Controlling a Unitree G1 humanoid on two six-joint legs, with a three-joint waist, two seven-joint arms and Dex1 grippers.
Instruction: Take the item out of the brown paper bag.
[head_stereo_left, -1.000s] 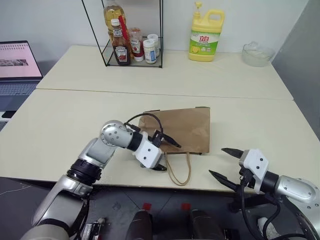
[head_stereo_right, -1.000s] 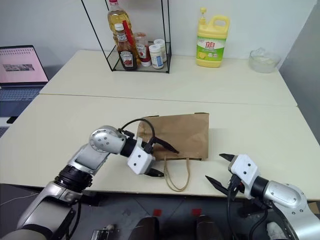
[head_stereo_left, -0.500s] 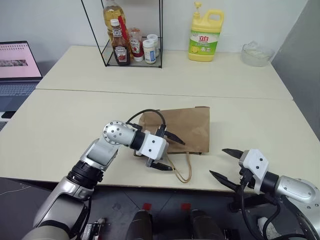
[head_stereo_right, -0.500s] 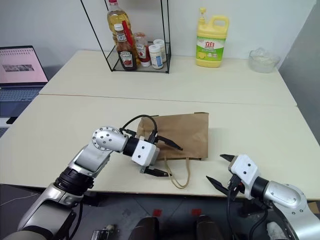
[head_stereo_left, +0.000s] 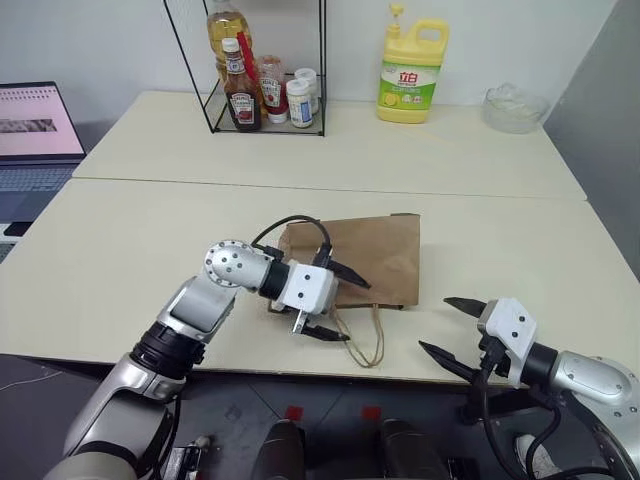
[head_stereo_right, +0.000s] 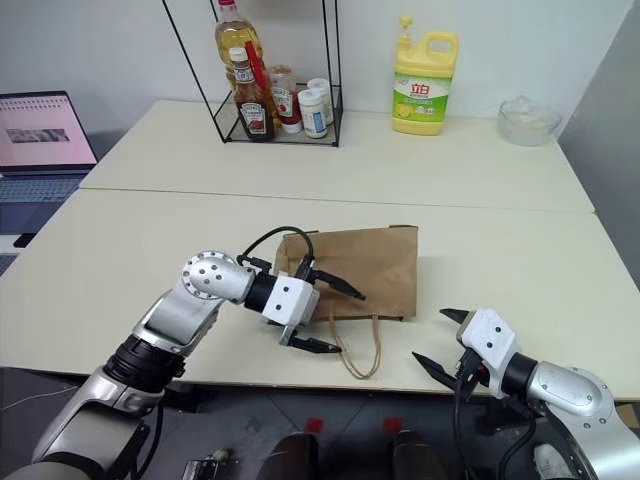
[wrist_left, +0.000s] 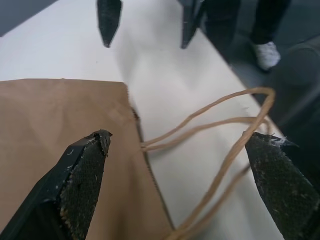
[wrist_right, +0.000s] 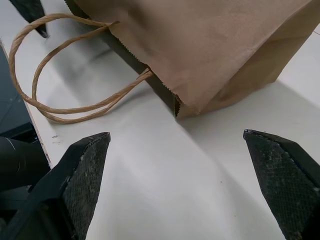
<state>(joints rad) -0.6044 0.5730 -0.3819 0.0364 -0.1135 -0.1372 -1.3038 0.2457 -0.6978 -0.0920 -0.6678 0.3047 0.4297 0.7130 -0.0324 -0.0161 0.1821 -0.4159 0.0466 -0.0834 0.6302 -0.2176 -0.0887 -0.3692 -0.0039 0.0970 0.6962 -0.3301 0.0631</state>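
Lab-like test room, 2 pale tables (head_stereo_left: 330, 150), open laptop (head_stereo_left: 35, 135), wire rack (head_stereo_left: 265, 70) of condiments, detergent jug (head_stereo_left: 410, 75)

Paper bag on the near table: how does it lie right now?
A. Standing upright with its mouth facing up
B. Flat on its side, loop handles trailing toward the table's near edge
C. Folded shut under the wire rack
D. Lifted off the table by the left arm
B: the paper bag lies flat on the table, its loop handles trailing toward the near edge.
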